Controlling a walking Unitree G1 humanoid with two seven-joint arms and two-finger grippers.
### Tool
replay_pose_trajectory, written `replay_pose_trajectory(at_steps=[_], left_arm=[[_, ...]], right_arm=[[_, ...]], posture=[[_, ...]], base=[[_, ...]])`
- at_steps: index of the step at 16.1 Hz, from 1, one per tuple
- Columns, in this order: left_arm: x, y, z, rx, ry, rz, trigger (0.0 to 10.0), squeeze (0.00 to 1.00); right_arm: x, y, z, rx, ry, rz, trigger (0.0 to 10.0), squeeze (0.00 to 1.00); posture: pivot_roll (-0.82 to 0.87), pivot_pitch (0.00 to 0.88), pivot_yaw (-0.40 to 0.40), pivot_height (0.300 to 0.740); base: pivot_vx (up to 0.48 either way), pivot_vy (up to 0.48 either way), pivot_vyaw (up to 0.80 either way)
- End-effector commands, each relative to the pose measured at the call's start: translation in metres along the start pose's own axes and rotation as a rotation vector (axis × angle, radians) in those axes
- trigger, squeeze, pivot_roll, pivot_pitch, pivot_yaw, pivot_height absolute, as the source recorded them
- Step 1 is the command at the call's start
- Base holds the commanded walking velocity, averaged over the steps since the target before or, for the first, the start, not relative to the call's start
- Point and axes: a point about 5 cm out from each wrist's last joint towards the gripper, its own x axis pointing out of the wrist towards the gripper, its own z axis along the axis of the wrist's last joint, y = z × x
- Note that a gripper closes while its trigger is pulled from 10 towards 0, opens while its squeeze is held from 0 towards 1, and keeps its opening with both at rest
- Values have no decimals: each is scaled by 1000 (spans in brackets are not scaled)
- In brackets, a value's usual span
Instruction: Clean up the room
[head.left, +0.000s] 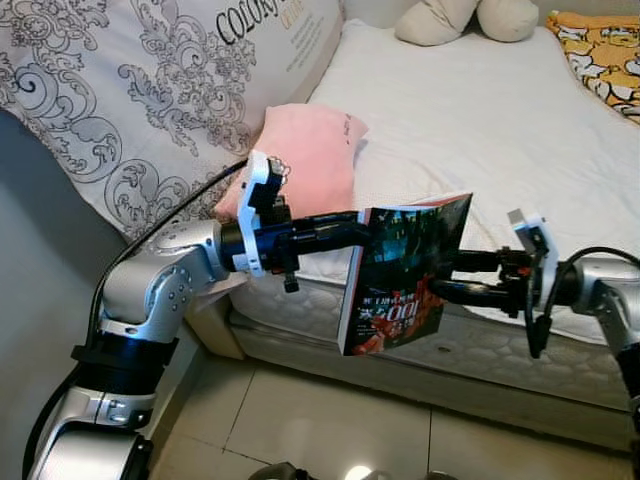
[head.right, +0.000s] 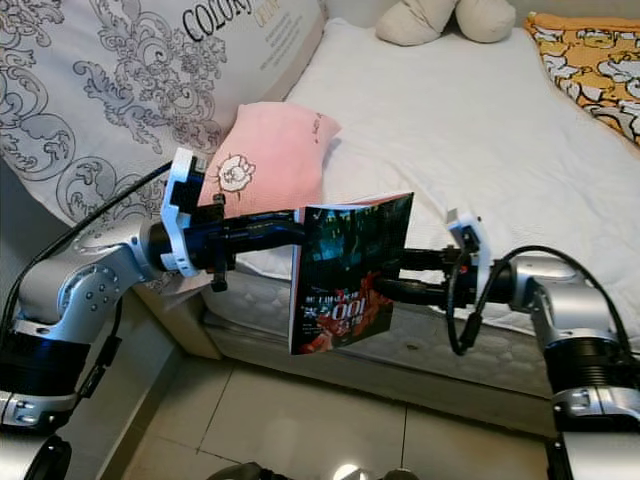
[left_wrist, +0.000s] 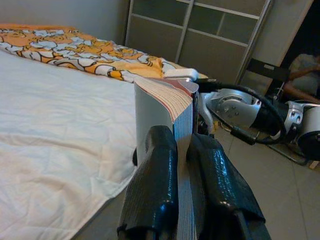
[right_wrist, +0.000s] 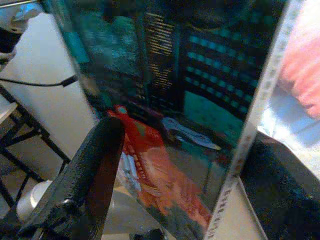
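**Book held mid-air between both grippers, handover not settled**

Dark teal-and-red glossy paperback book (head.left: 405, 272) hangs upright over the tiled floor (head.left: 330, 420), just off the mattress edge, between the two arms.

Risks, my read:
- Left grip is near the top corner only, so the book could pivot or slip if the right lets go before the left is firm.
- Both arms pulling apart could tear the cover or pages.
- A drop lands on tile, not the bed.

Left gripper (left_wrist: 182, 150): fingers clenched on the book's edge, one pad on each side of the page block, pages squeezed between.

Right gripper (head.right: 395, 275): fingers spread either side of the cover; one finger (right_wrist: 92, 165) lies across the front. Looks like it straddles the book; contact on the far finger not clear, so can't tell if it's gripping.

Beyond: white quilted mattress (head.left: 480, 130), pink soft pillow (head.left: 305, 155) at its near corner, orange cartoon-print blanket (head.left: 600, 55) at the far right.
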Motion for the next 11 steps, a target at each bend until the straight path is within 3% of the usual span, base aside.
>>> replay_pose_trajectory(at_steps=[1,2,11], left_arm=[[2,-6,14,32,-51,-48,10000,0],[3,-7,18,24,-74,-54,10000,0],[4,-13,27,3,-114,-79,10000,0]], right_arm=[[2,-1,7,-14,-31,-14,10000,0],[4,-1,6,2,-43,-13,0,0],[6,-2,11,83,-141,-23,0,0]], posture=[[-186,0,132,740],[-185,0,131,740],[-182,0,131,740]], base=[[0,0,0],[0,0,0],[0,0,0]])
